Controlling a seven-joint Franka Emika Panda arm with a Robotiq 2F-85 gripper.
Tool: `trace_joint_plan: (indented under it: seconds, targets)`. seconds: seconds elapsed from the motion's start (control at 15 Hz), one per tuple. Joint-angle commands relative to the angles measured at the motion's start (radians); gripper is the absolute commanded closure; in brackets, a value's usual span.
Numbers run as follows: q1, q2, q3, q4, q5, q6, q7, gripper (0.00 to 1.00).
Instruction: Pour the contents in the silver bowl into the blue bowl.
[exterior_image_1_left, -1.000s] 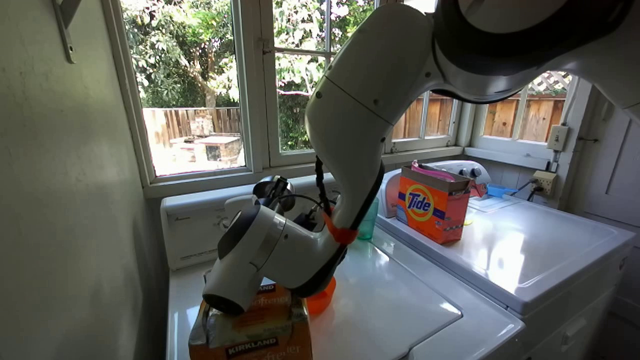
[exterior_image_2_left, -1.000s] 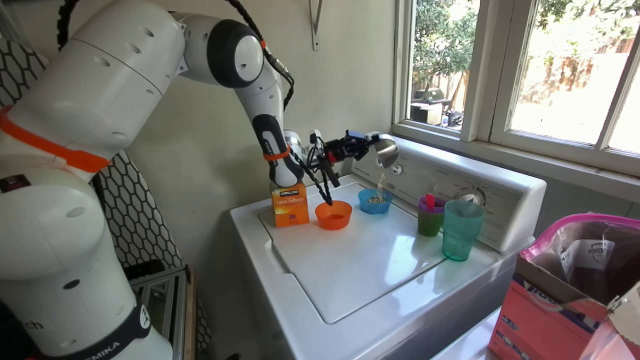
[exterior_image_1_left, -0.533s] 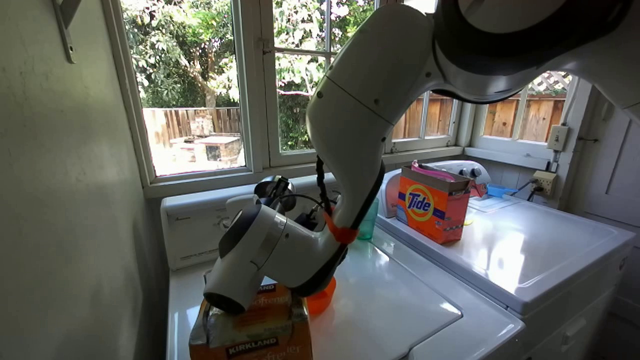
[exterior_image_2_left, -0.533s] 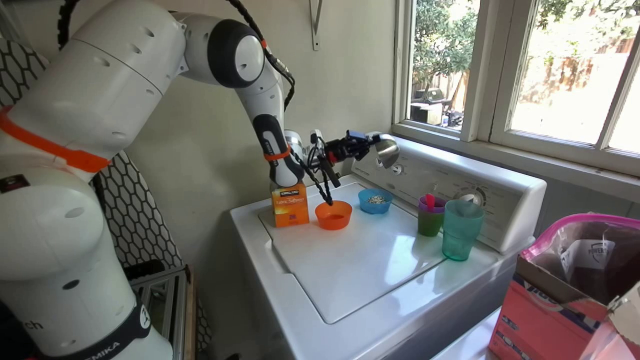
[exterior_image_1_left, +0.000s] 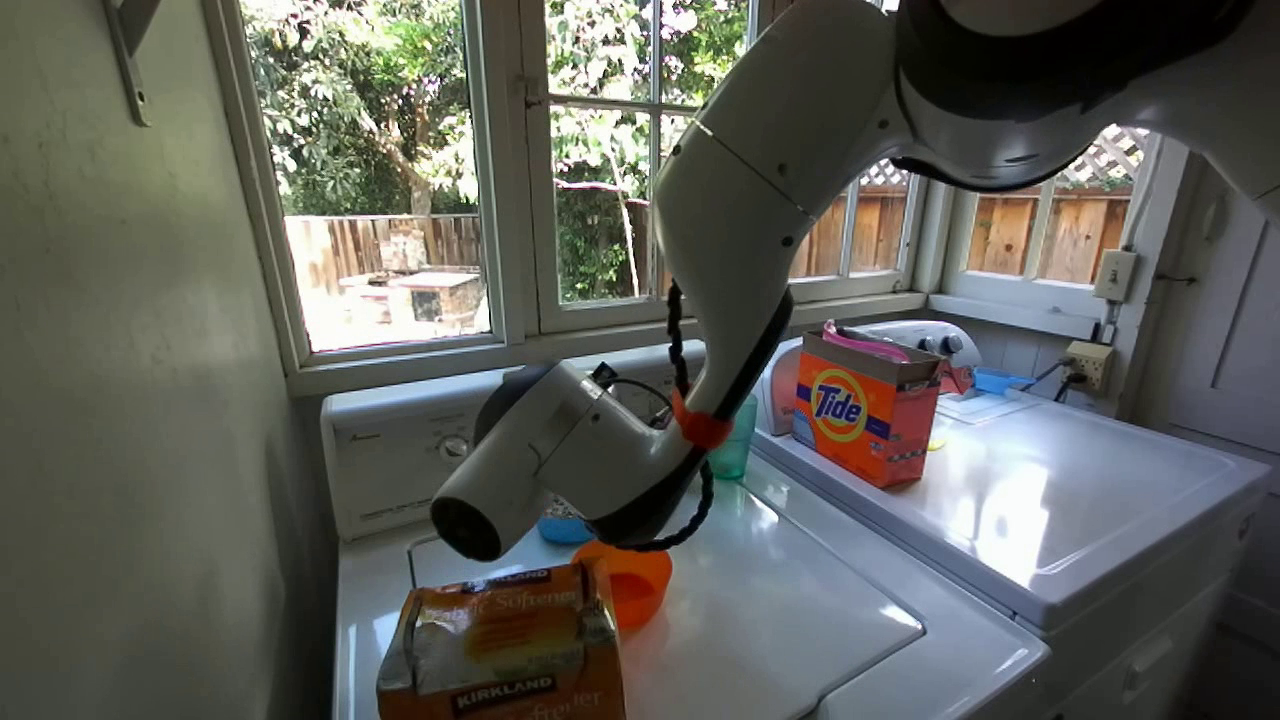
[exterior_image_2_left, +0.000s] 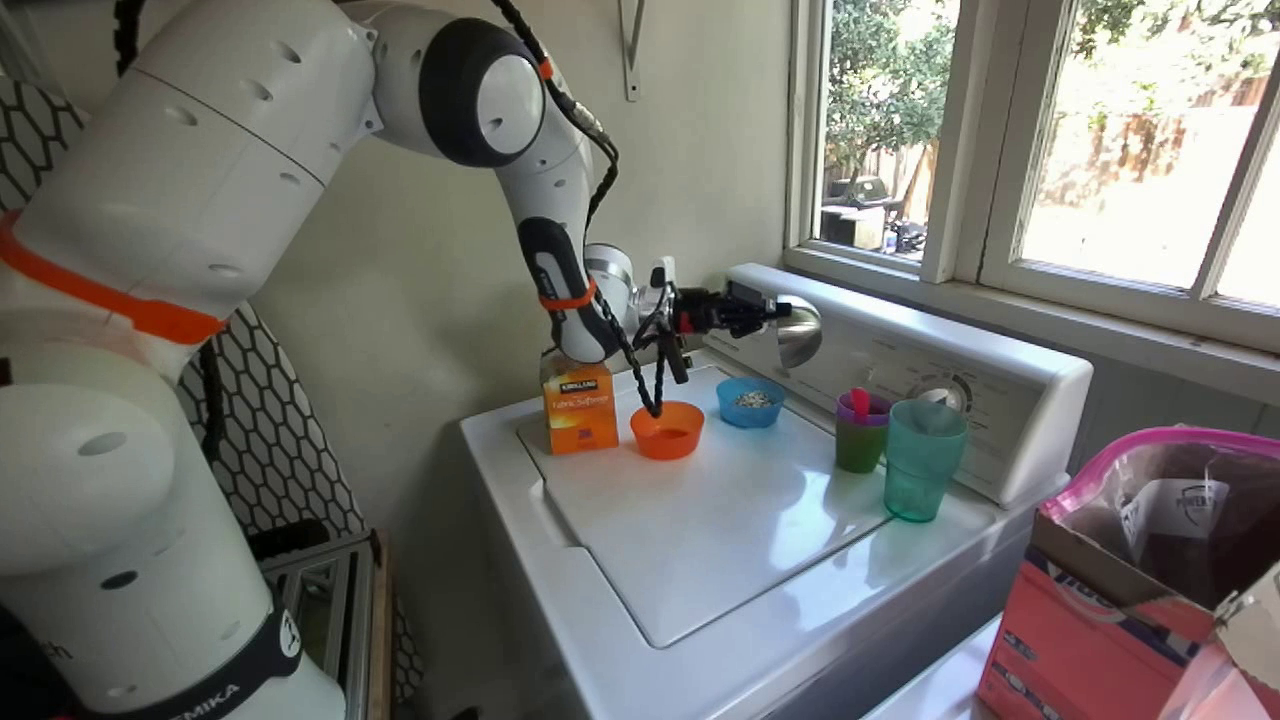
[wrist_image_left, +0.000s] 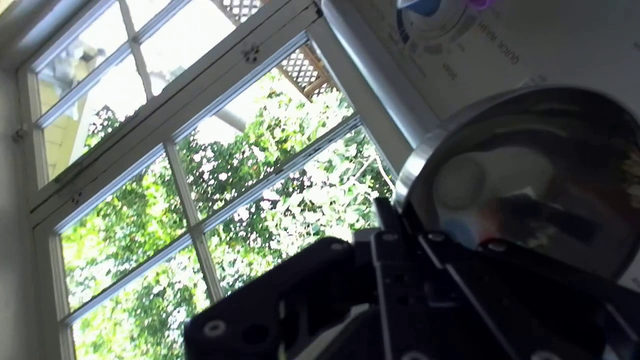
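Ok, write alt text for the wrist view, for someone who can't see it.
The black gripper clamps the rim of the silver bowl at right, its shiny inside partly facing the camera. A paned window with leafy greenery outside fills the left; a control panel with a dial shows at upper right.

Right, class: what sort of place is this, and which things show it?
Most likely a home laundry room. It shows in the boxy white metal washing machine, the rectangular orange cardboard Tide box and the squarish orange cardboard Kirkland fabric softener box.

Silver bowl (exterior_image_2_left: 801, 336), blue bowl (exterior_image_2_left: 748, 417), orange bowl (exterior_image_2_left: 667, 446)
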Motion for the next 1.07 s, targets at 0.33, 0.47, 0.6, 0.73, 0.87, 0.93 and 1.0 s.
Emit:
trace_joint_plan:
  seconds: [0.33,0.47,0.6,0.73,0.87,0.93,1.0]
  targets:
    - [-0.16,-0.189,0.007,-0.064,0.144,0.489,0.08,0.99]
    - [-0.194,-0.225,-0.004,-0.07,0.178,0.632,0.063,0.99]
    - [-0.227,-0.263,-0.018,-0.084,0.202,0.787,0.05,0.99]
    - [-0.26,-0.307,-0.034,-0.115,0.227,0.945,0.024,0.99]
    - [-0.294,-0.352,-0.053,-0.156,0.256,1.106,-0.003,0.99]
    - [-0.309,-0.372,-0.063,-0.178,0.281,1.183,-0.033,0.99]
    - [-0.323,-0.394,-0.073,-0.207,0.316,1.257,-0.073,0.99]
